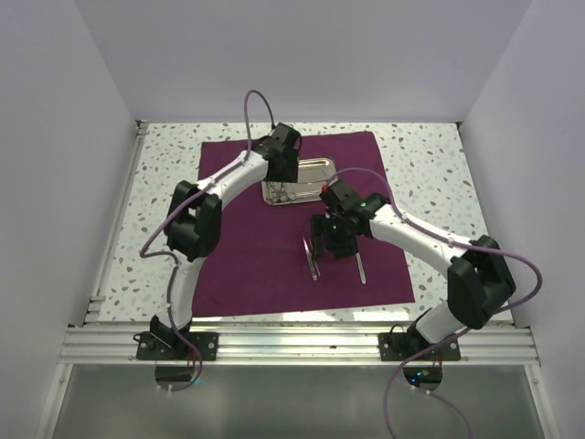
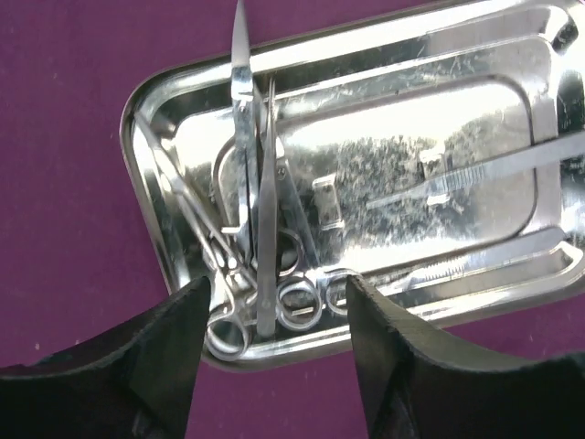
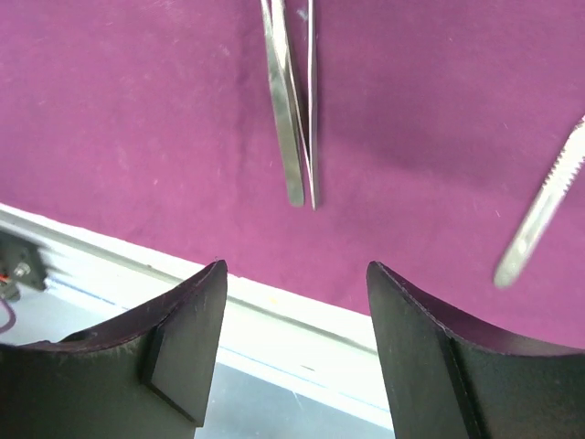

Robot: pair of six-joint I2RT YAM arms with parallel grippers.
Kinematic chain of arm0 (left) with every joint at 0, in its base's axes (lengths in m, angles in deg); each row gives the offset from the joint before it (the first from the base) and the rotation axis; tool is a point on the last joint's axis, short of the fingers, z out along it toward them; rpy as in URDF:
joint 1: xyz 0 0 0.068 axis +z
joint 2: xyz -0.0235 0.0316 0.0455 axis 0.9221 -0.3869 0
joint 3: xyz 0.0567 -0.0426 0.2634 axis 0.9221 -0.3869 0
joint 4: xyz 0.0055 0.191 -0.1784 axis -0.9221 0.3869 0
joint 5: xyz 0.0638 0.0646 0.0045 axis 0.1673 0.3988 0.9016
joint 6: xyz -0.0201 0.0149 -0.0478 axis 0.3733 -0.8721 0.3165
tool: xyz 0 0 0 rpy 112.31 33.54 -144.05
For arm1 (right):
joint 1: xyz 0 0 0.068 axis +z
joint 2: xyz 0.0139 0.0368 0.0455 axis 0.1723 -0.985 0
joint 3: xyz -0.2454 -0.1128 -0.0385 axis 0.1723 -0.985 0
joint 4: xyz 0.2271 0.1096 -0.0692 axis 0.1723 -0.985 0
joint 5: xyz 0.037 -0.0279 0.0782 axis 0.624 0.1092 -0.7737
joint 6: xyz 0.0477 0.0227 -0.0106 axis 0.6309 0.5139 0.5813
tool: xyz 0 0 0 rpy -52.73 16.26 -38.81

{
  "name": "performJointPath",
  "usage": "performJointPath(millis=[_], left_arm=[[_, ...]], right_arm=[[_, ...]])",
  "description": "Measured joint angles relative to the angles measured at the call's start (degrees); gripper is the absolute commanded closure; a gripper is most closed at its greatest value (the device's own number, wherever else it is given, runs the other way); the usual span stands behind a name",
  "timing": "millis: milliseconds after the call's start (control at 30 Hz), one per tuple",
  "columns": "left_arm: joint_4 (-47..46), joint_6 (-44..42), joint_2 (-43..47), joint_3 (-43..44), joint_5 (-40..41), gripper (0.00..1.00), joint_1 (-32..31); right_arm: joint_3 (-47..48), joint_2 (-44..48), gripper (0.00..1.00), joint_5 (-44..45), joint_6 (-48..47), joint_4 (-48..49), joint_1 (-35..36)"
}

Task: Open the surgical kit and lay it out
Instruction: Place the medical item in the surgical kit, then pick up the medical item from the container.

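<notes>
Nearest: alu rail (image 1: 302,343) w/ both arm bases on it, then the near edge of the purple cloth wrap (image 1: 265,265), spread flat on the speckled table (image 1: 430,174). On the cloth's near half lie 2 instruments, apart from each other: tweezers (image 3: 291,119) and, to their right, a flat ribbed-handle tool (image 3: 539,219), both running roughly near-to-far. R gripper (image 3: 294,274) hangs over the cloth just beside and betw. them. Its jaws are apart w/ nothing betw. the fingers, and it touches neither tool. Farther back, on the cloth's far half, sits the steel tray (image 2: 439,55), flat, long side running left-right. L gripper (image 2: 276,288) is over the tray's left end w/ jaws apart and empty, one finger on either side of the ring-handled pcs (image 2: 228,274). Can't tell if the fingers touch the tray rim. Those pcs are bunched w/ a 2nd pair of tweezers (image 2: 265,229) at that end, crossing each other. A pointed tool (image 2: 239,55) sticks out past the rim over the cloth. In the rest of the tray lie more flat ribbed-handle tools, one across its right part and one along its near side.
</notes>
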Motion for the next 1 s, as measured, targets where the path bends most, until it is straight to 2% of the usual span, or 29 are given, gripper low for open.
performJointPath(millis=[100,333,833,1000], left_arm=[[1.0,-0.5,-4.2,5.1,0.7,0.45,-0.3],[2.9,-2.4,-9.4,11.6,2.2,0.5,-0.4],[3.3,-3.0,-12.9,13.6,2.6,0.57,-0.2],[3.3,-3.0,-13.0,13.6,2.0,0.67,-0.1]], right_arm=[[0.0,3.9,0.34,1.4,-0.1,-1.9,0.0],[-0.1,8.9,0.35,5.0,-0.1,-5.2,0.0],[-0.3,9.1,0.38,8.8,0.1,-8.6,0.0],[-0.3,9.0,0.39,9.5,0.1,-9.1,0.0]])
